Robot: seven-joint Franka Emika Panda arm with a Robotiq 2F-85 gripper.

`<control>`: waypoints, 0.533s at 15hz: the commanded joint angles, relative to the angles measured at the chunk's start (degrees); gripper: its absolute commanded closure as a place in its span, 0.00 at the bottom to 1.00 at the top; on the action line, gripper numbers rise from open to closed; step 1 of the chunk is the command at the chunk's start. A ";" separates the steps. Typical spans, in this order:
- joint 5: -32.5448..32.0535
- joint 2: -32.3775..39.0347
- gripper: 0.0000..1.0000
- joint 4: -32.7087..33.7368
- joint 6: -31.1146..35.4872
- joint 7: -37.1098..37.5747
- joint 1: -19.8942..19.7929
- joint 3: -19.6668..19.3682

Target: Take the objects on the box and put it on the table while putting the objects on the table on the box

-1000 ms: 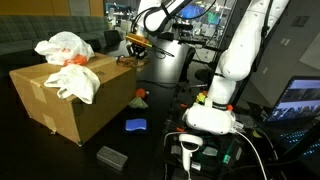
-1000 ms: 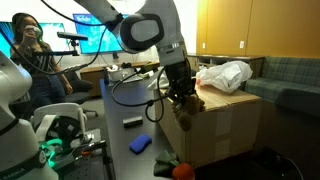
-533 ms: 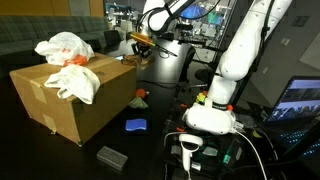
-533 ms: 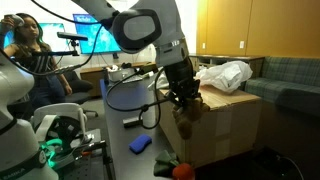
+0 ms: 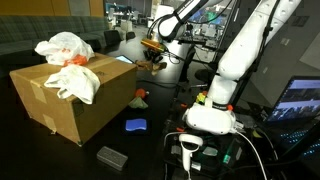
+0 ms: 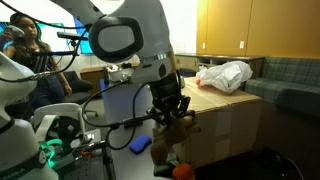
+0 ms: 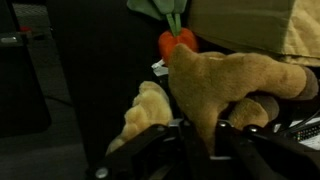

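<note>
My gripper (image 5: pixel 155 53) is shut on a tan plush toy (image 7: pixel 215 85) and holds it in the air beside the cardboard box (image 5: pixel 70 100), off its top. Both exterior views show it, with the toy hanging under the jaws (image 6: pixel 178 122). In the wrist view the gripper (image 7: pixel 205 130) pinches the toy's body. White plastic bags (image 5: pixel 68 48) lie on the box, also seen in an exterior view (image 6: pixel 225 75). On the table lie an orange carrot toy (image 7: pixel 177 42), a blue object (image 5: pixel 135 125) and a grey block (image 5: pixel 111 156).
The robot's white base (image 5: pixel 215 110) stands beside the table with cables around it. A person (image 6: pixel 30 45) stands in front of monitors in the background. The carrot toy (image 6: pixel 180 170) lies at the foot of the box (image 6: pixel 230 125). A sofa (image 6: pixel 285 80) stands behind the box.
The gripper has carried the plush toy away from the box's top edge, sideways and lower, so it now hangs over the table beside the box.
</note>
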 commanded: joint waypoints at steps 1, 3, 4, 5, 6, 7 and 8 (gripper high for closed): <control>0.09 0.36 0.97 -2.54 1.74 2.56 -0.13 1.71; 0.85 3.02 0.97 -2.54 1.93 3.48 0.80 2.53; 1.59 4.27 0.97 -2.53 1.91 3.62 1.36 2.72; 2.56 5.98 0.97 -2.38 2.09 3.55 2.07 2.81; 3.86 7.89 0.97 -2.14 2.63 3.24 2.86 2.78; 4.94 9.54 0.97 -1.75 2.90 3.25 3.58 2.78; 6.66 11.45 0.97 -1.39 3.38 2.65 4.34 2.44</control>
